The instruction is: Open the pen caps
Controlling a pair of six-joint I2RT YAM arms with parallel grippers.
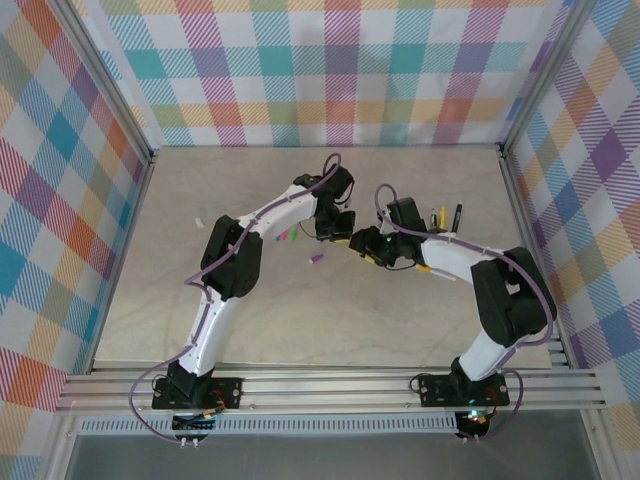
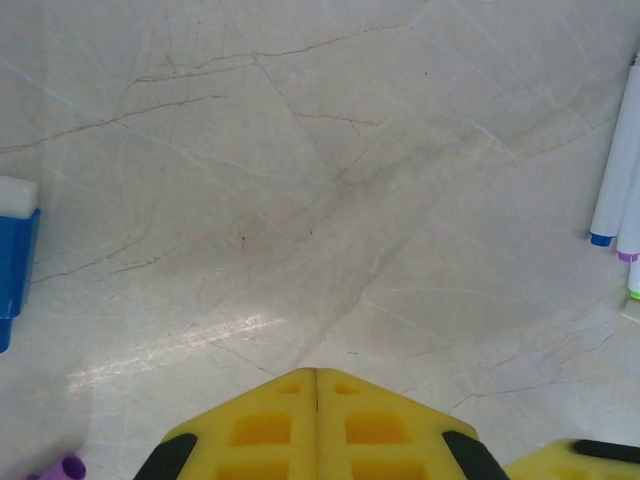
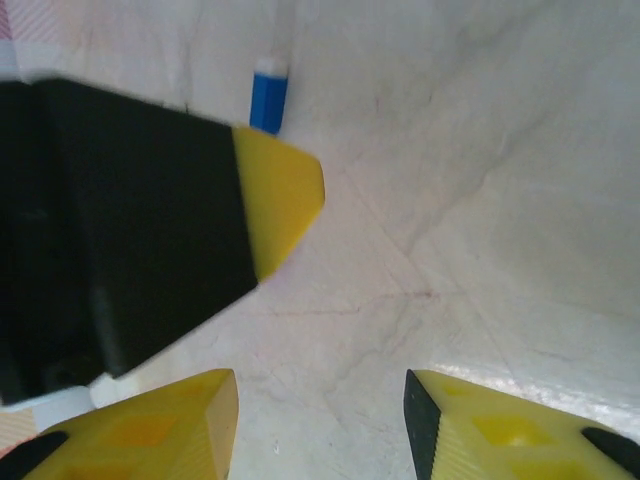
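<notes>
Left fingers (image 2: 270, 435) were pressed together, empty; right fingers (image 3: 190, 425) stood spread close by. Four loose pen caps, blue, pink (image 1: 284, 237), green (image 1: 294, 238) and purple (image 1: 317, 259), lay on the table (image 1: 150, 300) beside them. Three white pens (image 2: 615, 170) lay near, with one blue block (image 2: 15, 270) opposite. The right arm (image 1: 450, 255) lay across more pens (image 1: 445, 215).
</notes>
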